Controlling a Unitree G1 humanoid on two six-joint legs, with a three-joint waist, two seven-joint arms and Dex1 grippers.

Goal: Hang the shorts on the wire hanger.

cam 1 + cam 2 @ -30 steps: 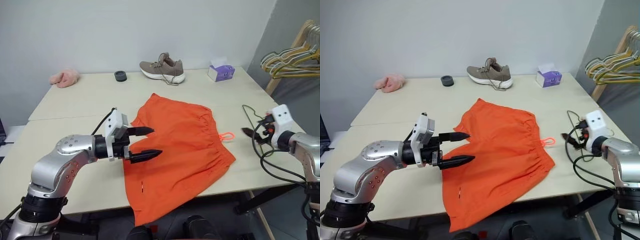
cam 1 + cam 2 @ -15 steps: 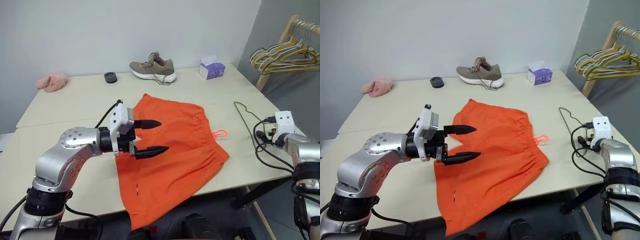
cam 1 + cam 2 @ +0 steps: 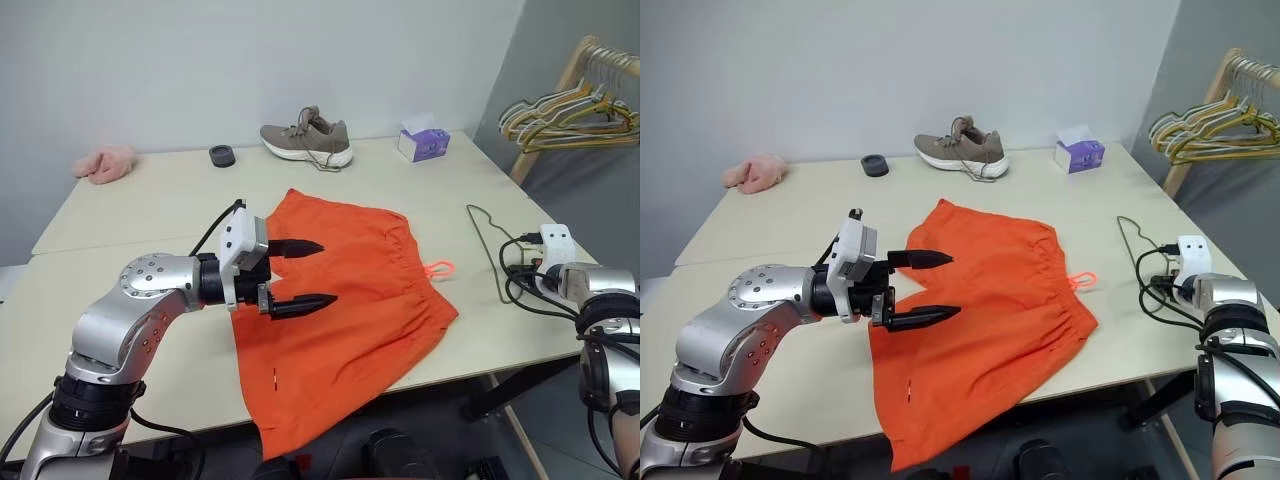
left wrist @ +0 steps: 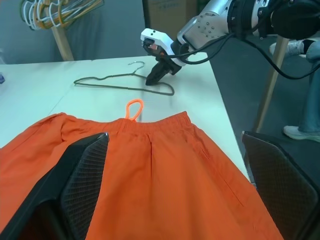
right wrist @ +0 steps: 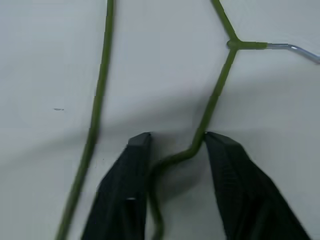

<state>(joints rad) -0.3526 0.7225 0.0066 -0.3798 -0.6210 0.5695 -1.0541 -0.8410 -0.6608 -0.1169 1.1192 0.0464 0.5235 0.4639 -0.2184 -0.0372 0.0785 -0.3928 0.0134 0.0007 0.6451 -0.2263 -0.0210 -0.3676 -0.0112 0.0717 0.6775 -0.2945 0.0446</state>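
The orange shorts (image 3: 350, 300) lie flat on the table, their drawstring loop (image 3: 437, 268) pointing to the right. My left gripper (image 3: 326, 272) hovers open well above the shorts' left part, nothing between its fingers. The thin olive wire hanger (image 5: 100, 75) lies flat near the table's right edge, beyond the loop. My right gripper (image 5: 177, 136) is down on the table at the hanger (image 4: 105, 76). Its fingers are drawn in on a bent stretch of the wire, not yet gripping it. In the left wrist view the right gripper (image 4: 155, 79) tips down onto the hanger.
A brown shoe (image 3: 305, 140), a purple tissue box (image 3: 422, 143), a small black ring (image 3: 220, 155) and a pink fluffy cloth (image 3: 102, 163) stand along the table's far side. A wooden rack with bunched yellow and green hangers (image 3: 560, 110) stands beyond the right edge.
My right gripper has come down onto the hanger and its fingers have closed in on the wire. The camera has turned to the right. The left gripper has stayed over the shorts.
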